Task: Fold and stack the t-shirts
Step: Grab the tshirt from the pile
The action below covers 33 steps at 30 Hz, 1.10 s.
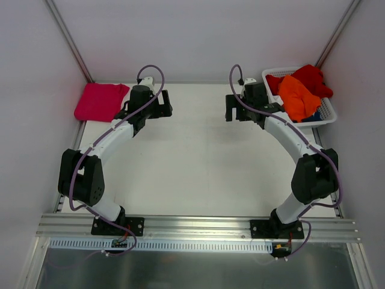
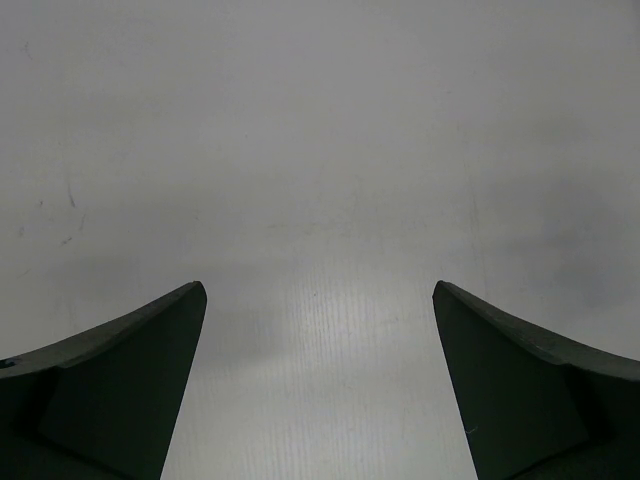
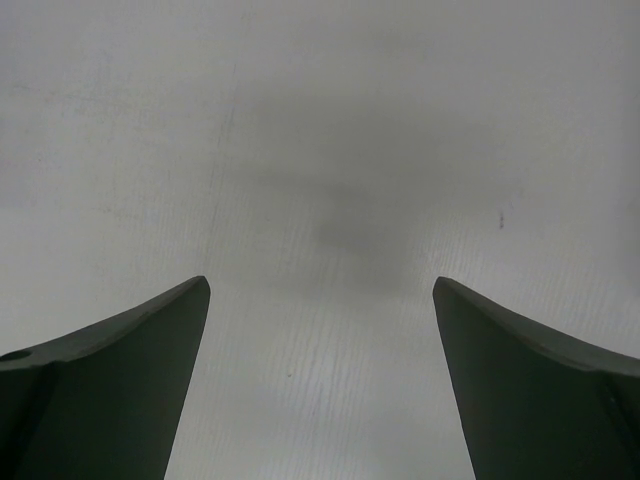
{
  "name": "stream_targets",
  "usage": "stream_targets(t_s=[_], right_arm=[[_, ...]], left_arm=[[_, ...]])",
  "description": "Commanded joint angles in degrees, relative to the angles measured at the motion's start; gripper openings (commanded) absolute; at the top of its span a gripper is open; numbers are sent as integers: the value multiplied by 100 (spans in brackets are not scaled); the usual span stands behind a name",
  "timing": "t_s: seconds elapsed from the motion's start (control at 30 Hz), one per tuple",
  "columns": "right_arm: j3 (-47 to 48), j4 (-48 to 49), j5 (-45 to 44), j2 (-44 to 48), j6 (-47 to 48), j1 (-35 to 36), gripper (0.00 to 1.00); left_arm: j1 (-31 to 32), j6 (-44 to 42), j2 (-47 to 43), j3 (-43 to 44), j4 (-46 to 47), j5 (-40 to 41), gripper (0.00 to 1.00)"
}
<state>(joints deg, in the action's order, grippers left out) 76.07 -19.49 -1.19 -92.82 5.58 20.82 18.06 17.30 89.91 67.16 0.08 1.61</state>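
Table (image 1: 192, 162): white, fills the middle of the top view. Both wrist views show only a blurred patch of it, with faint scuffs and a soft shadow.
Rail (image 1: 198, 227): metal strip across the lower frame, bearing both arm bases.
Left arm (image 1: 108, 141): curves from lower left up toward the upper-left centre. Its wrist covers the near right corner of the pink shirt.
Right arm (image 1: 292, 135): curves from lower right up toward the upper-right centre. Its wrist and cable overlap the basket's left edge.
Basket (image 1: 328, 111): white lattice, upper right of the frame. Most of its inside is hidden by cloth.
Pink shirt (image 1: 99, 101): magenta, folded into a flat rectangle, on the table at upper left, beside the wall.
Orange shirt (image 1: 299, 97): bright, crumpled, heaped in the basket and lying inside its rim.
Red shirt (image 1: 310, 78): crumpled, at the back of the basket, partly under the orange one.
Blue shirt (image 1: 313, 118): only a sliver shows beneath the orange shirt. Its shape is hard to make out.
Left gripper (image 2: 320, 290): jaws spread wide, nothing between them, bare table below.
Right gripper (image 3: 320, 285): jaws spread wide, holding nothing, just left of the basket.
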Motion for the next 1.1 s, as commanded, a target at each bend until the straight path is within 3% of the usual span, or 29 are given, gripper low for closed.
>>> stream_targets(t_s=[0.0,0.5,0.87,1.07], right_arm=[[898,-169,-435,-245,302,-349,99],[4063,-1224,-487,-2029,250,-2151,100],[4162,-1233,-206,-2926,-215,-3224,99],[3924,-1057,-40,-2997,-251,-3347,91]], left_arm=[[48,-34,-61,114,63,-38,99],[48,-104,-88,87,63,59,99],[48,-86,-35,122,63,68,99],[48,-95,-26,105,63,77,99]])
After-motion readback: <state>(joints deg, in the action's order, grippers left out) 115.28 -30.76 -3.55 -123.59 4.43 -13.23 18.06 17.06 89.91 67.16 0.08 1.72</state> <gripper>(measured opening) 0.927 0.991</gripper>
